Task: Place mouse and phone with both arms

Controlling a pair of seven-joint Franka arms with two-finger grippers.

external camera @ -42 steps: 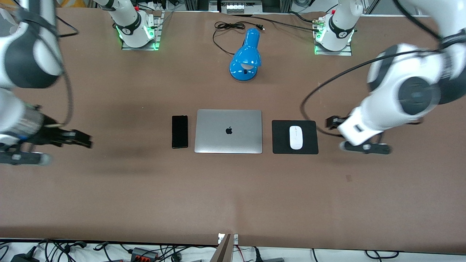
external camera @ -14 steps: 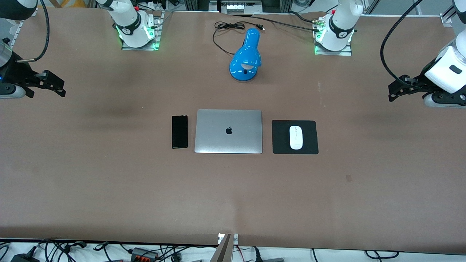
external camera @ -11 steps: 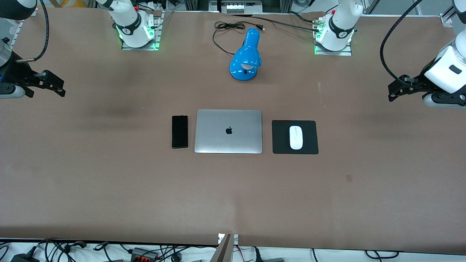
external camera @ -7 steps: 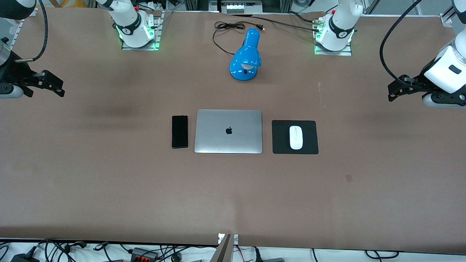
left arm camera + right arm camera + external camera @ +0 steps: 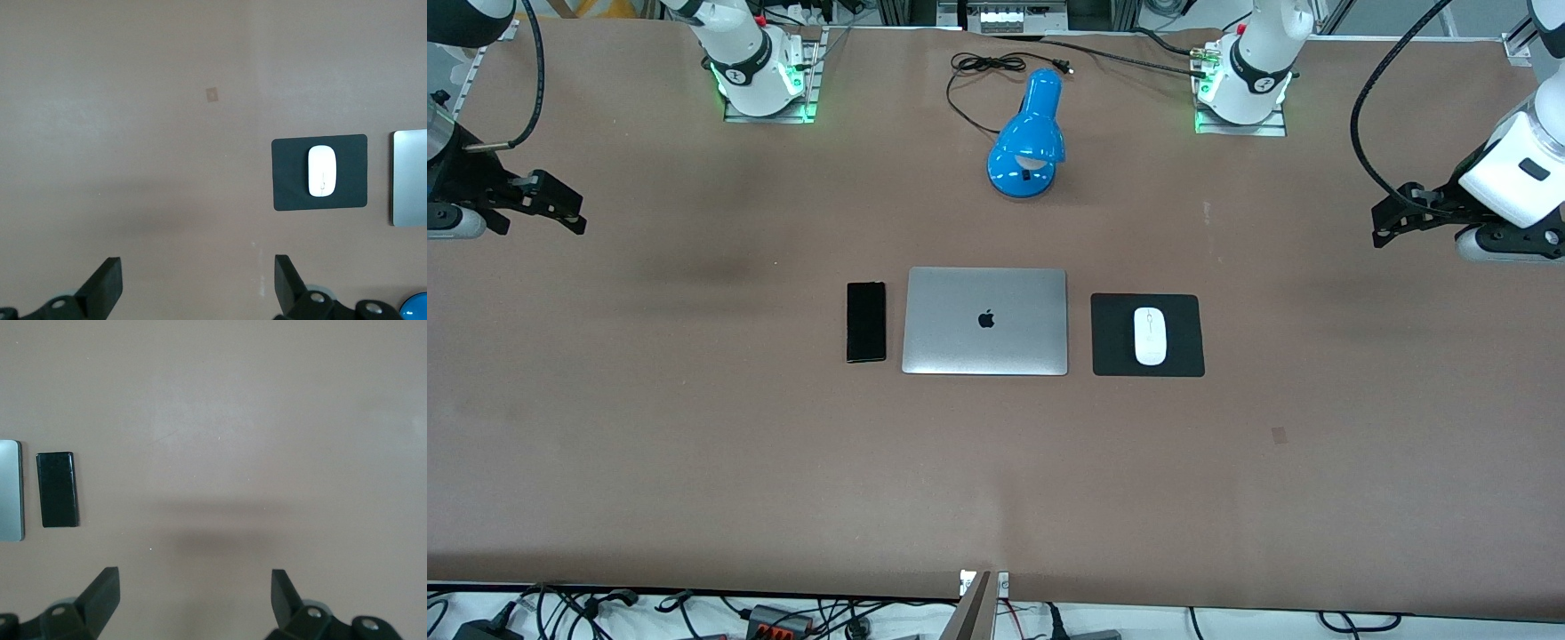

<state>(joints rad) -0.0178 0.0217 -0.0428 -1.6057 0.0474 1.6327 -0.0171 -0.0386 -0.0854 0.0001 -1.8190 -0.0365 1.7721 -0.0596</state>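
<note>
Left gripper (image 5: 1392, 218) and right gripper (image 5: 560, 206): hanging spread and empty over bare table (image 5: 996, 480), each well apart from the laptop (image 5: 985, 321). Mouse (image 5: 1150, 335) on mouse pad (image 5: 1116, 338) and phone (image 5: 866, 322) flanking the laptop, seemingly placed; just keeping clear.

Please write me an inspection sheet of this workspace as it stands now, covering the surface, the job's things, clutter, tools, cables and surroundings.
Surface: brown table, one small darker patch toward the left arm's end.
Job's things: phone flat beside the closed laptop, toward the right arm's end; mouse on the mouse pad, beside the laptop toward the left arm's end.
Clutter: blue desk lamp, farther from the front camera than the laptop.
Tools: left tool open, empty, over bare table at its own end; right tool open, empty, likewise at its end.
Cables: lamp cord coiled by the lamp; black hoses on both arms.
Surroundings: cables and plugs off the table's near edge.
</note>
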